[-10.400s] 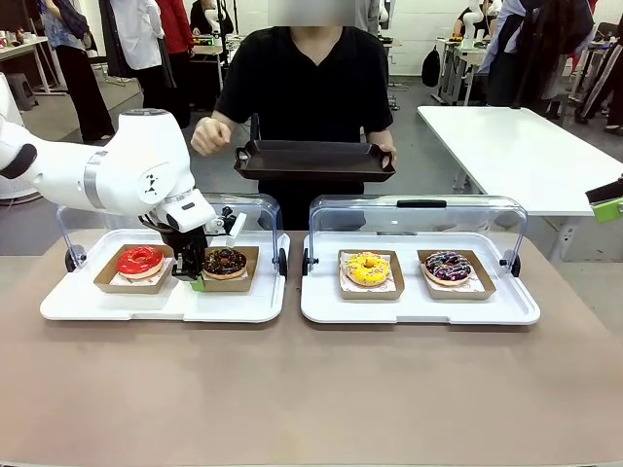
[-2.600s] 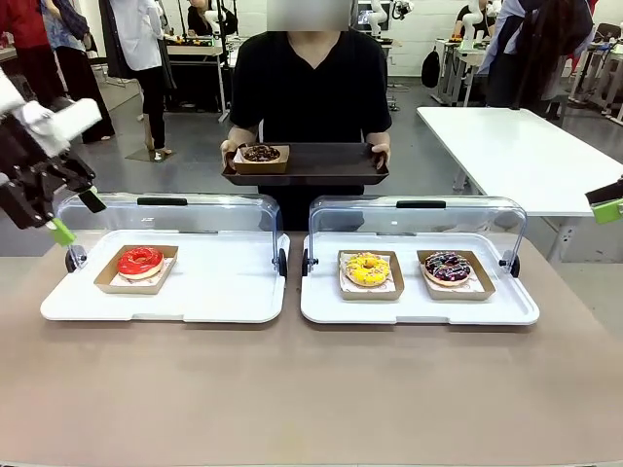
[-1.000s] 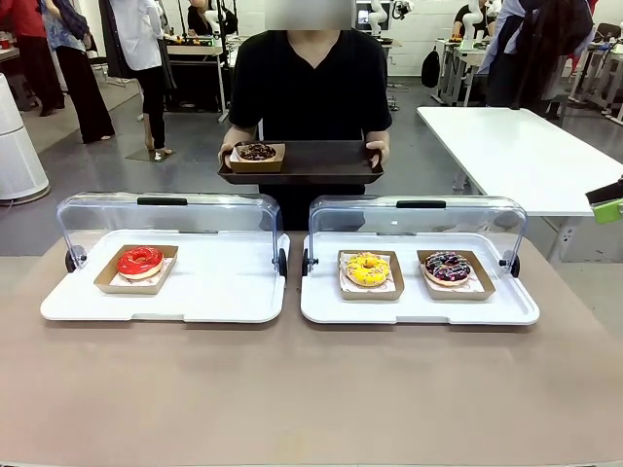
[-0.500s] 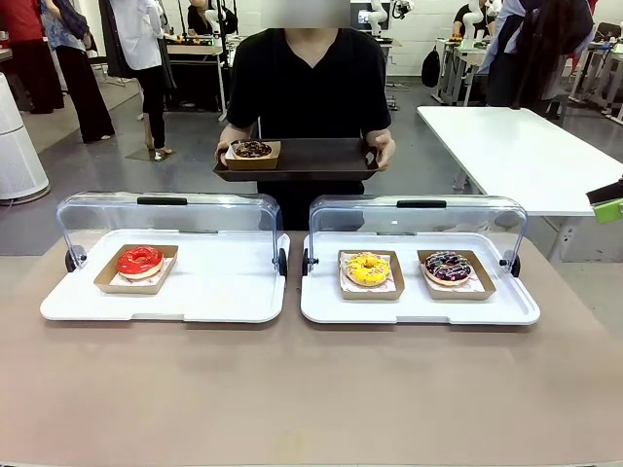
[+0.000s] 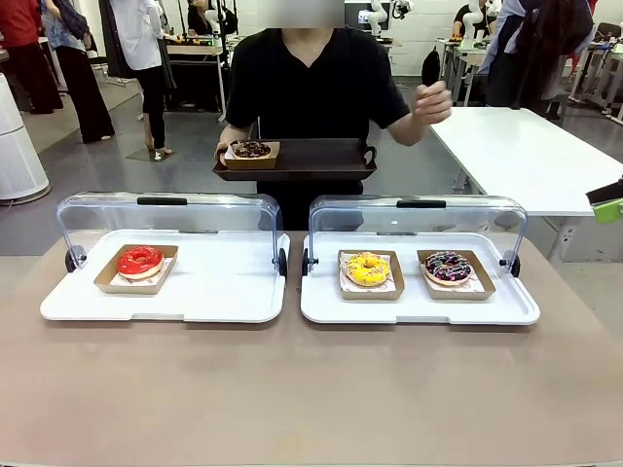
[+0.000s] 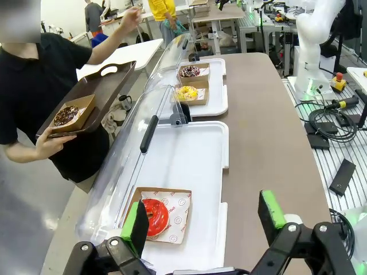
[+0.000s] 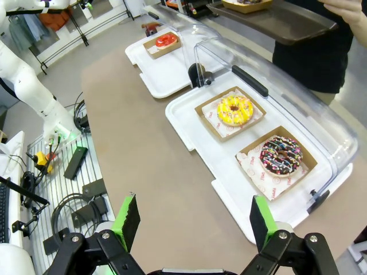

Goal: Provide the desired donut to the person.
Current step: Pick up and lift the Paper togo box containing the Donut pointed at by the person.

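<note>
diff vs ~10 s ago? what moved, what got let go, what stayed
The chocolate donut went from the left display tray to the person's dark tray. The left gripper, which was at it, has pulled back and is open. One hand of the person has left the tray and is raised. Red donut, yellow donut and sprinkled donut stayed put.

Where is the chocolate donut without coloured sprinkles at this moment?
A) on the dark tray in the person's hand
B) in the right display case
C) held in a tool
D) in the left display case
A: the chocolate donut sits in its cardboard holder on the dark tray that the person holds.
</note>
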Action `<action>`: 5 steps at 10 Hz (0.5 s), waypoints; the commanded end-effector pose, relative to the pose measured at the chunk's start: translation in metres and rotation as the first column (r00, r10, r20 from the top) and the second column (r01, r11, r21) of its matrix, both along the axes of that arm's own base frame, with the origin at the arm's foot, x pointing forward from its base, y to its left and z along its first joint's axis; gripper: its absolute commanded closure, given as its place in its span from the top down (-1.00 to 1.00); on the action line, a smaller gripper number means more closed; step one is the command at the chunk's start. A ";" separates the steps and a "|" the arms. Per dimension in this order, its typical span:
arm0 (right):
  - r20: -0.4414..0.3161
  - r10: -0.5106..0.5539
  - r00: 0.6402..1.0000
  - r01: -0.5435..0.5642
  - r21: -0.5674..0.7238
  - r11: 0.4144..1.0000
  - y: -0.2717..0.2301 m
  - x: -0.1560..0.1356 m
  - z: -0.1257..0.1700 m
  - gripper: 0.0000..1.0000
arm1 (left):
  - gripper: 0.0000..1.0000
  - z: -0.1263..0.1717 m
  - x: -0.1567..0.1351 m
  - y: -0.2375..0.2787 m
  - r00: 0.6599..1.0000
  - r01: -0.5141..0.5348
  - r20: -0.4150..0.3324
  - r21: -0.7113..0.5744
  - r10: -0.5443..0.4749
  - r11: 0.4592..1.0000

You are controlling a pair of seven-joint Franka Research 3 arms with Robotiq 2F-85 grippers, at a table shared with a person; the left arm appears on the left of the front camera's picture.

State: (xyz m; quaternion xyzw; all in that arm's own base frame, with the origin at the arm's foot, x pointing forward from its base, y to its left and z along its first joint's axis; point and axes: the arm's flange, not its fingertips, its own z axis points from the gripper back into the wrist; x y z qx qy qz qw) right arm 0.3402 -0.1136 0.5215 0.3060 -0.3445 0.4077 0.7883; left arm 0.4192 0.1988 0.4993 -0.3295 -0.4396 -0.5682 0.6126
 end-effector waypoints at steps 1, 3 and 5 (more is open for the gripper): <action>0.021 0.008 1.000 -0.008 0.029 1.000 0.000 0.003 0.000 1.00 | 1.00 0.001 0.000 0.001 1.000 -0.001 0.003 0.000 0.001 1.000; 0.021 0.008 1.000 -0.008 0.029 1.000 0.000 0.003 0.000 1.00 | 1.00 0.001 0.000 0.001 1.000 -0.001 0.003 0.000 0.001 1.000; 0.021 0.008 1.000 -0.008 0.029 1.000 0.000 0.003 0.000 1.00 | 1.00 0.001 0.000 0.001 1.000 -0.001 0.003 0.000 0.001 1.000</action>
